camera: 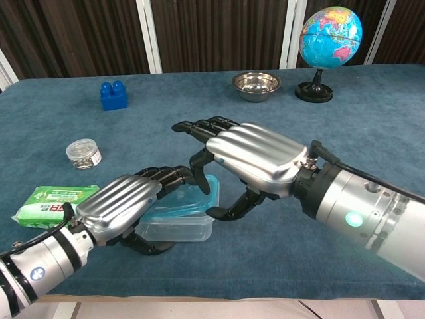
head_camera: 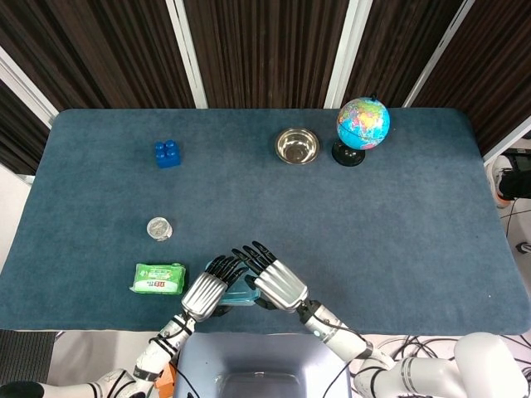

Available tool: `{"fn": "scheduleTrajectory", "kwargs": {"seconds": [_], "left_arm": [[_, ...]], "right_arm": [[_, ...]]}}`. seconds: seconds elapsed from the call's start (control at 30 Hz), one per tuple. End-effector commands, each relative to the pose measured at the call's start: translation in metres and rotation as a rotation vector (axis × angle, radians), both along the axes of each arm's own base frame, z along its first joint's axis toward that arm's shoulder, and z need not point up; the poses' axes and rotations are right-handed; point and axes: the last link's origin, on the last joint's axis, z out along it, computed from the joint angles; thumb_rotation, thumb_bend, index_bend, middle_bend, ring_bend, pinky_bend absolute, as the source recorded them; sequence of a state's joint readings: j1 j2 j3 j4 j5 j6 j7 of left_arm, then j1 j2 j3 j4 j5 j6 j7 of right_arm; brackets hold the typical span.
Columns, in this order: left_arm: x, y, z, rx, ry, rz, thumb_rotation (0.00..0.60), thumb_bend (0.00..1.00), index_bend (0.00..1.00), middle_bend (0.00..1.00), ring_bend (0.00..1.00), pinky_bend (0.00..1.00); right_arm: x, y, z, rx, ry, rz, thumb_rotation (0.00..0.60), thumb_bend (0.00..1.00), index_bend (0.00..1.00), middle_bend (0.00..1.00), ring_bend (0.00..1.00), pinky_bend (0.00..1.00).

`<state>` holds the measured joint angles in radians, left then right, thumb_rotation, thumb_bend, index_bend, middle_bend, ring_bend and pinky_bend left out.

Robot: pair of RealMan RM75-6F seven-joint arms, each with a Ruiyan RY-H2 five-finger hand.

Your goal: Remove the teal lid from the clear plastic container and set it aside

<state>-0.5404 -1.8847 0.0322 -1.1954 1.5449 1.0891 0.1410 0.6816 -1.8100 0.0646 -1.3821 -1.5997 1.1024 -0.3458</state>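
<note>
The clear plastic container (camera: 178, 230) stands near the table's front edge with its teal lid (camera: 188, 201) on top, the lid's right end tilted up. My left hand (camera: 121, 205) grips the container from the left, fingers curled over its far side. My right hand (camera: 255, 158) arches over the lid from the right, a finger hooked at the lid's far right corner and the thumb under its near right edge. From the head view, the left hand (head_camera: 207, 290) and right hand (head_camera: 278, 284) cover most of the lid (head_camera: 241, 293).
A green packet (camera: 56, 199) lies just left of my left hand. Further back are a small clear jar (camera: 84, 153) and a blue brick (camera: 113, 95). A steel bowl (camera: 256, 85) and a globe (camera: 330, 36) stand at the back right.
</note>
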Motion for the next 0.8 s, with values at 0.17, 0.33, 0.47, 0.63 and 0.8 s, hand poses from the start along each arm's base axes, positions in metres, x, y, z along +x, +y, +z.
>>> {"fn": "scheduleTrajectory", "kwargs": {"seconds": [0.17, 0.33, 0.47, 0.63, 0.8], "left_arm": [[-0.001, -0.001, 0.001, -0.011, -0.002, -0.006, 0.600, 0.28, 0.42, 0.67, 0.45, 0.48], [-0.001, -0.001, 0.001, -0.016, -0.009, -0.004, 0.600, 0.28, 0.42, 0.67, 0.45, 0.48], [0.002, -0.001, 0.001, -0.019, -0.026, -0.002, 0.600, 0.28, 0.42, 0.65, 0.45, 0.48], [0.005, -0.002, 0.003, -0.018, -0.037, -0.012, 0.600, 0.28, 0.41, 0.64, 0.46, 0.47], [0.006, -0.003, 0.006, -0.019, -0.048, -0.010, 0.600, 0.28, 0.36, 0.55, 0.44, 0.42]], "right_arm": [[0.005, 0.001, -0.003, -0.012, -0.018, 0.011, 0.600, 0.36, 0.60, 0.00, 0.00, 0.00], [0.008, 0.003, -0.009, -0.013, -0.018, 0.014, 0.600, 0.37, 0.61, 0.01, 0.00, 0.00], [0.009, 0.008, -0.019, -0.020, 0.001, 0.031, 0.600, 0.42, 0.63, 0.03, 0.00, 0.00], [0.013, 0.010, -0.027, -0.031, -0.004, 0.041, 0.600, 0.54, 0.66, 0.05, 0.00, 0.00], [0.013, 0.012, -0.026, -0.043, -0.024, 0.056, 0.600, 0.55, 0.71, 0.09, 0.00, 0.00]]}}
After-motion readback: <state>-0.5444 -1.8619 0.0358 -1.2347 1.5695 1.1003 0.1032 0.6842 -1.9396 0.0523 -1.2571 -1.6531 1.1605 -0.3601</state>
